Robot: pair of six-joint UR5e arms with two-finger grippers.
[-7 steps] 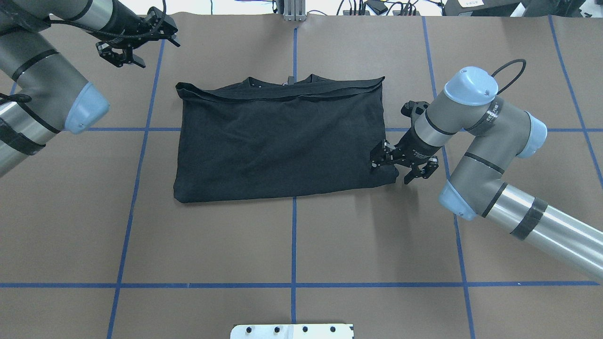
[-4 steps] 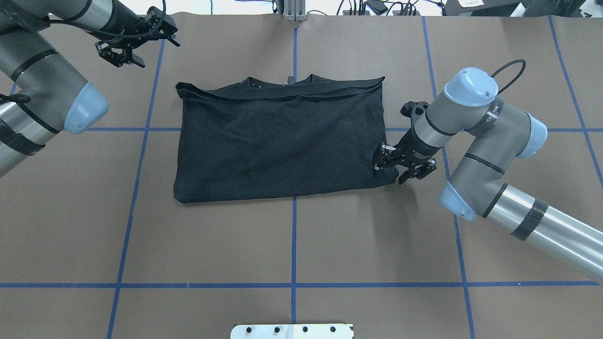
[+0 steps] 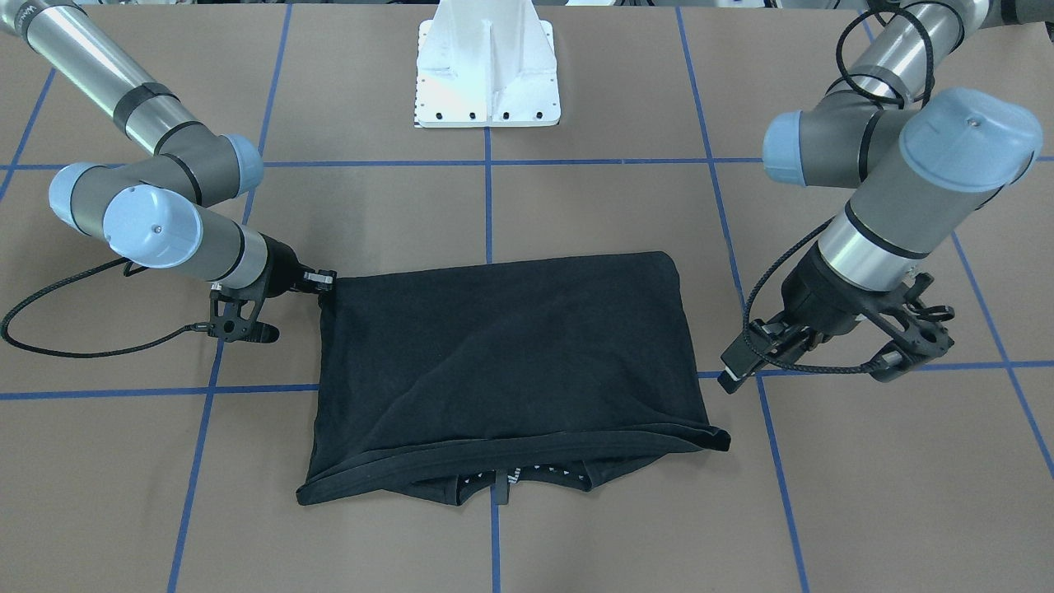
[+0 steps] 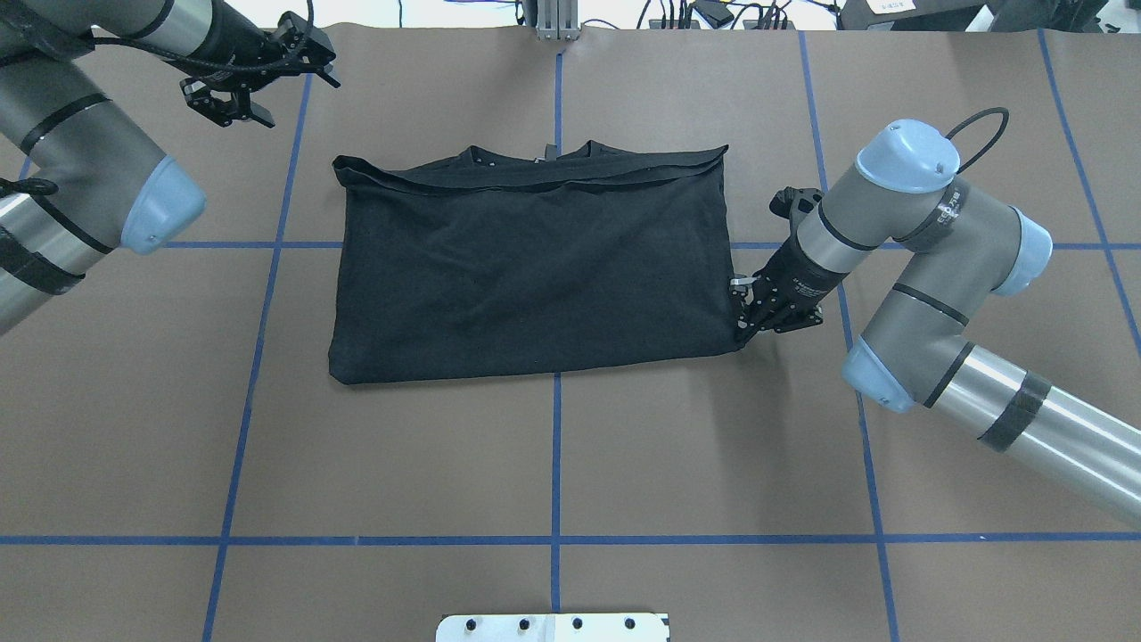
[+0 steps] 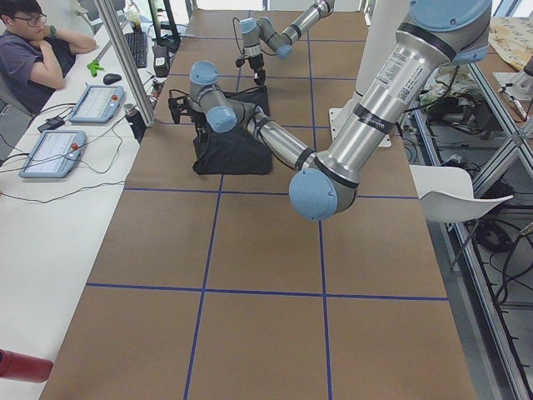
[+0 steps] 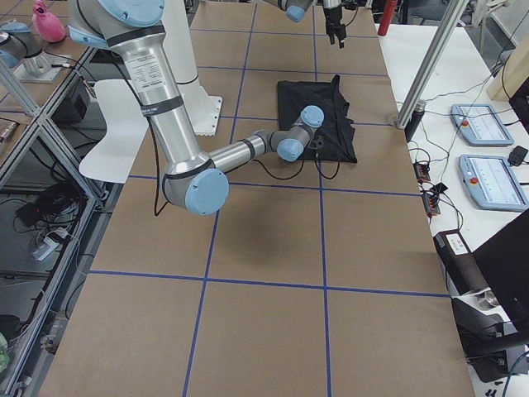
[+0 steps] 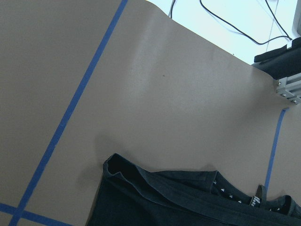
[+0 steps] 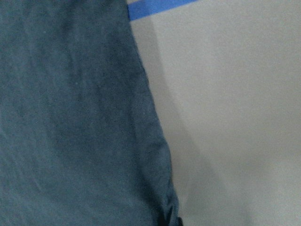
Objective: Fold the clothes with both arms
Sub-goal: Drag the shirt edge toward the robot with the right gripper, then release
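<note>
The black T-shirt (image 4: 535, 259) lies folded in half on the brown table, its collar and label (image 4: 548, 153) at the far edge. My right gripper (image 4: 742, 328) is down at the shirt's near right corner and is shut on the cloth there. From across the table the right gripper (image 3: 324, 282) touches that same corner. The right wrist view shows only shirt cloth (image 8: 70, 117) beside bare table. My left gripper (image 4: 230, 102) hovers open, apart from the shirt, beyond its far left corner (image 7: 113, 165).
Blue tape lines (image 4: 556, 446) grid the table. The white pedestal base (image 3: 487, 66) stands behind the shirt on the robot's side. A metal post (image 4: 557, 18) and cables sit at the far edge. A person (image 5: 33, 50) sits at a side desk with tablets.
My right gripper's fingers closed from open onto the shirt's near right corner, and its wrist shifted slightly right. The left arm and the shirt stayed almost still.
</note>
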